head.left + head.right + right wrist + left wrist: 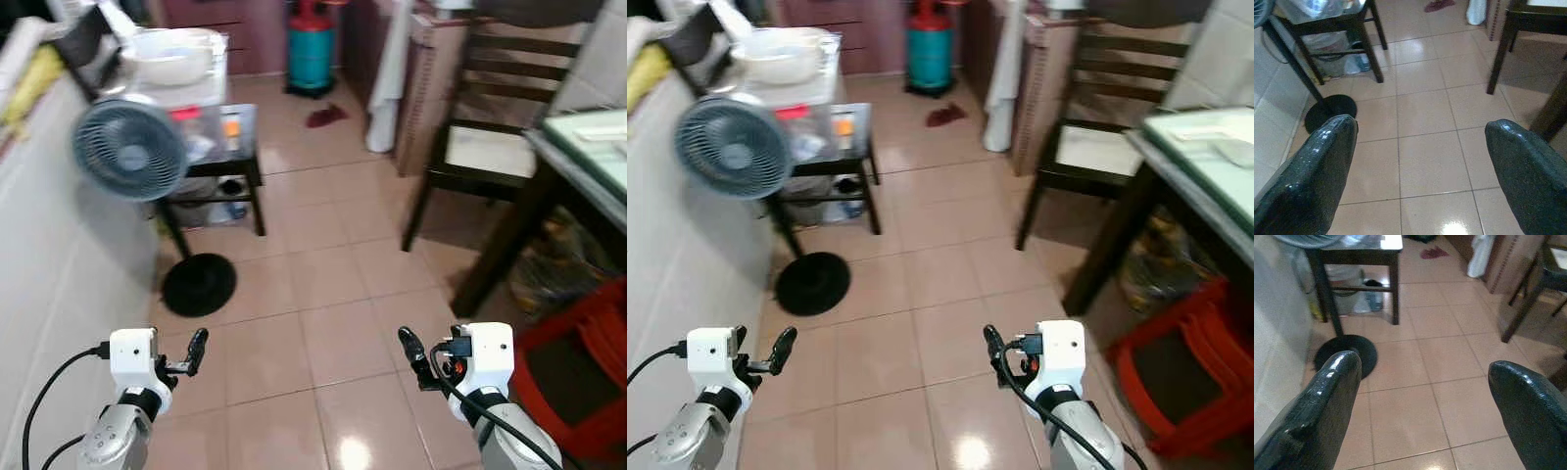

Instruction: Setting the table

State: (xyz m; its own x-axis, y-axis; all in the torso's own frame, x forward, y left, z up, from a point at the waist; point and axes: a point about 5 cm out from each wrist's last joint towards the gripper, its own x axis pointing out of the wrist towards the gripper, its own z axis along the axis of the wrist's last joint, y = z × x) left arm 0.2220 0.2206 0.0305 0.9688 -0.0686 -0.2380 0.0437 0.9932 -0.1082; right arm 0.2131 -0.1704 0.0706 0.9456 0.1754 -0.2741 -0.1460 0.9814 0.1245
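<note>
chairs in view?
1. A dark wooden chair with a pale seat stands on the tiled floor ahead and to the right, beside the glass-topped table. Others may be hidden past the frame edge.

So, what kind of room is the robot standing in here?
Probably a home kitchen or dining area: a gas cylinder stands by the far wall, a dark wooden chair sits at a glass-topped table, and the floor is tiled.
</note>
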